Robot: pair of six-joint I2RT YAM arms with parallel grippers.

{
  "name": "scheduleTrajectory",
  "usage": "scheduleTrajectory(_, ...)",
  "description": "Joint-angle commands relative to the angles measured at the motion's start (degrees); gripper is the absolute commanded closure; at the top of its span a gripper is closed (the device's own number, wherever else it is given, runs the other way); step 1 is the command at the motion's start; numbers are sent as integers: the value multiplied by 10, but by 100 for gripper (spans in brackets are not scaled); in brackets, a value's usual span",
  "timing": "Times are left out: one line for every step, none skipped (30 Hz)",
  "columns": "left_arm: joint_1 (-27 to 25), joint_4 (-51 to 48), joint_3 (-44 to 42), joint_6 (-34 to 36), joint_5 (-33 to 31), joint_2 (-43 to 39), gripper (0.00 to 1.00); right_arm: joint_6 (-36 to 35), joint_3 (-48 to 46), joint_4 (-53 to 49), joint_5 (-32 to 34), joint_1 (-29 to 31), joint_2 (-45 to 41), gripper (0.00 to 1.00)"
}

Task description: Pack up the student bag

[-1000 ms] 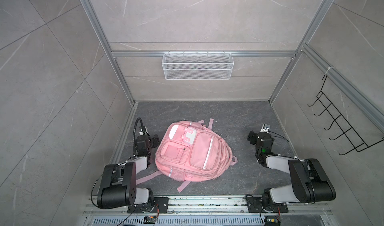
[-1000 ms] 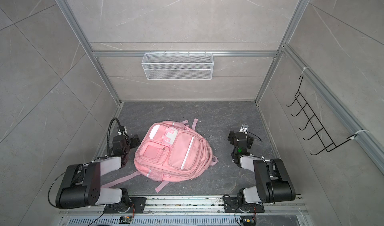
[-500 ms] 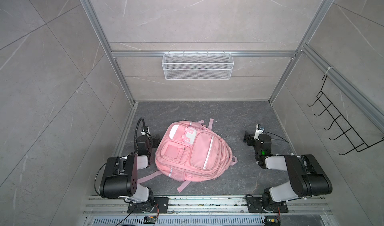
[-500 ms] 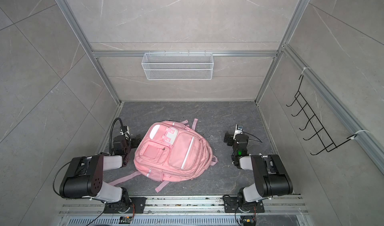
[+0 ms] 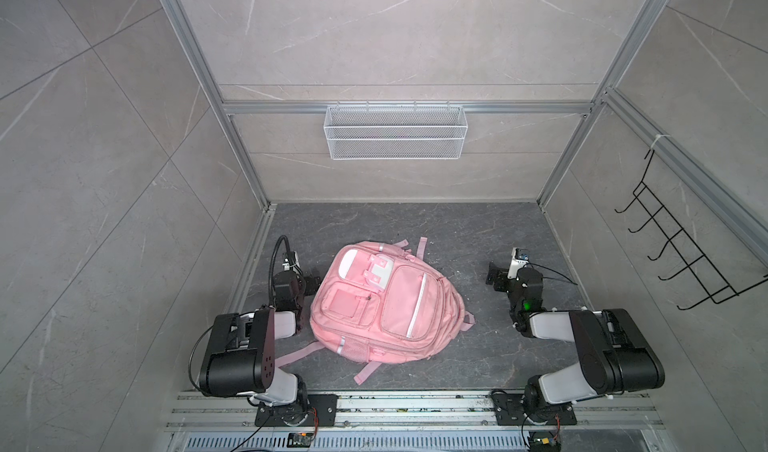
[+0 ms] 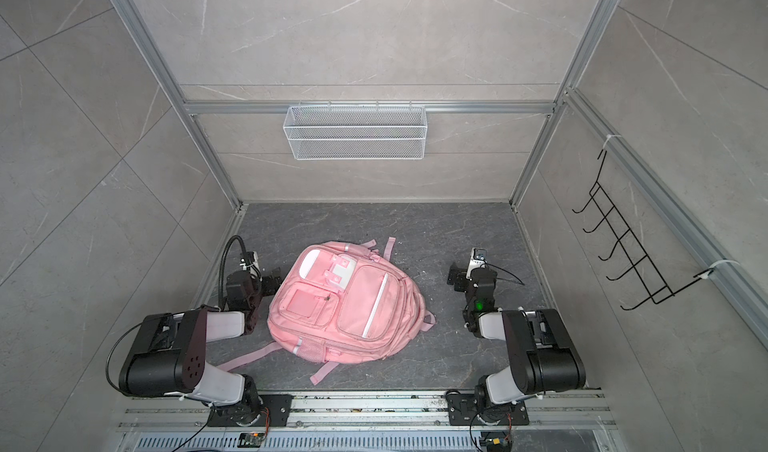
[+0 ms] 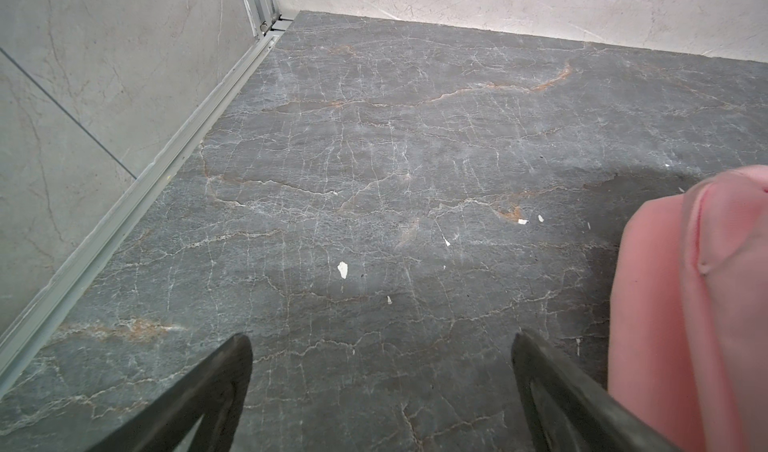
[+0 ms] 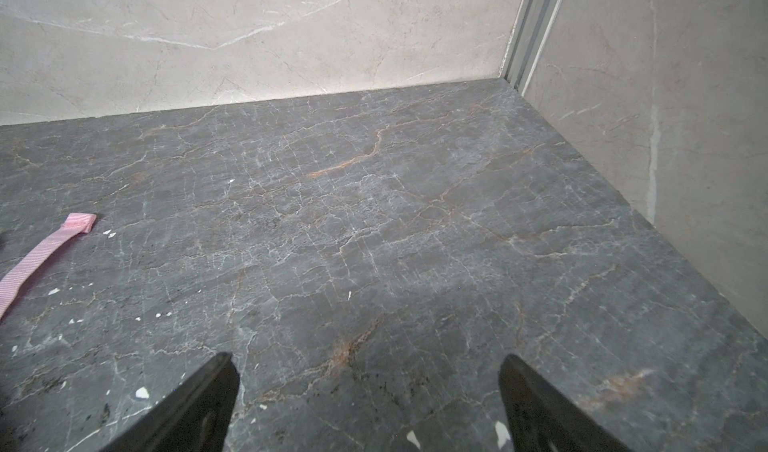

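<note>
The left arm (image 5: 237, 358) and right arm (image 5: 615, 354) are wearing black joints and pale grey shells. A black cable (image 5: 272, 265) is looping off the left; a green light (image 5: 527, 305) is glowing on the right. The left tool (image 7: 380, 339) and right tool (image 8: 370, 362) are showing black tapered fingers (image 7: 208, 391).

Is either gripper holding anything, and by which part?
Nothing is held. The left gripper and right gripper are open, only floor between their jaws; the bag lies ungripped.

No readable text, labels, brands or numbers in any view. The white front patch (image 5: 381, 272) on the pink student bag (image 5: 409, 310): any print too small to tell.
</note>
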Motion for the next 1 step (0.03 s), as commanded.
scheduleTrajectory(0,37,-3,12,10,2,0,-8,-3,20,-4,-1,2,0)
